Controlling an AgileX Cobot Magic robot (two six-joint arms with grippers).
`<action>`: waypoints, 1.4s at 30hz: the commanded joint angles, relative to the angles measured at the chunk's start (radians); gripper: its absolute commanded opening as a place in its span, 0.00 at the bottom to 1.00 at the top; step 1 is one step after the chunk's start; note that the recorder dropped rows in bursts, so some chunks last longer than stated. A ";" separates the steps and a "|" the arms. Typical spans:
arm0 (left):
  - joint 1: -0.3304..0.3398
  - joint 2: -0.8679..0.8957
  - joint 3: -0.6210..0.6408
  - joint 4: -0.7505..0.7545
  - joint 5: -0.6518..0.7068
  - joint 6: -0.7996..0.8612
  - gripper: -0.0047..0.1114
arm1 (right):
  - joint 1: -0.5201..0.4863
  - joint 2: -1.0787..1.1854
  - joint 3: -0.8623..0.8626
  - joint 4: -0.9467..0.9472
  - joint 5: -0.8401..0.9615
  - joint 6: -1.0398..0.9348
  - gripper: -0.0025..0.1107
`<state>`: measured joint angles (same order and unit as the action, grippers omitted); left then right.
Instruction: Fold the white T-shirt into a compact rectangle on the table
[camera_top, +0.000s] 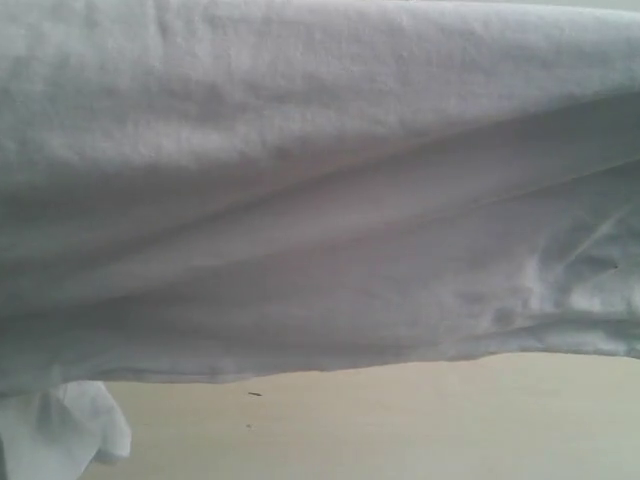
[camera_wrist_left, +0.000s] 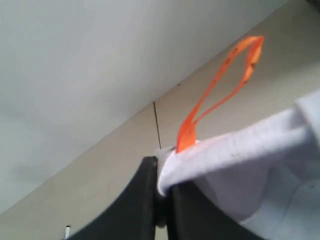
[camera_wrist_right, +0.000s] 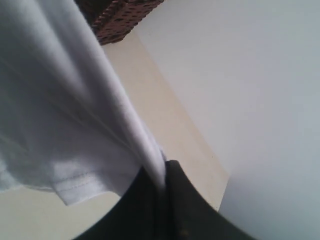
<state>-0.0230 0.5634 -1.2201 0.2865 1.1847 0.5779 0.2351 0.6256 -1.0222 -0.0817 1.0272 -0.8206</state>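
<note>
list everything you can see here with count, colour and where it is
T-shirt: 1, white, lifted above the table, filling most of the exterior view
neck tag: 1, orange loop, sticking out of the shirt's edge beside the left pincer
table: 1, cream-beige, under the shirt
basket: 1, dark brown wicker, on the table near the wall, partly hidden by the shirt
wall: 1, pale grey, along the table's edge
left pincer: 1, black, shut on the shirt's edge by the tag
right pincer: 1, black, shut on a fold of the shirt

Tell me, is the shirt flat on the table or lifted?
Lifted: the shirt hangs over the table, its edge pinched by the left gripper and right gripper.
</note>
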 joint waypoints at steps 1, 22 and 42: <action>-0.002 -0.010 -0.021 -0.016 0.036 -0.014 0.04 | 0.010 -0.037 -0.013 0.001 0.033 0.003 0.02; 0.017 0.621 0.496 0.248 -0.650 -0.063 0.04 | 0.043 0.873 0.068 -0.378 -0.416 0.132 0.02; 0.019 0.908 0.479 0.322 -0.883 -0.719 0.45 | 0.043 1.236 -0.058 -1.060 -0.294 1.553 0.44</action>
<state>0.0808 1.4835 -0.7459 0.6643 0.2053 -0.1509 0.2786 1.8749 -1.0718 -1.2318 0.6573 0.7464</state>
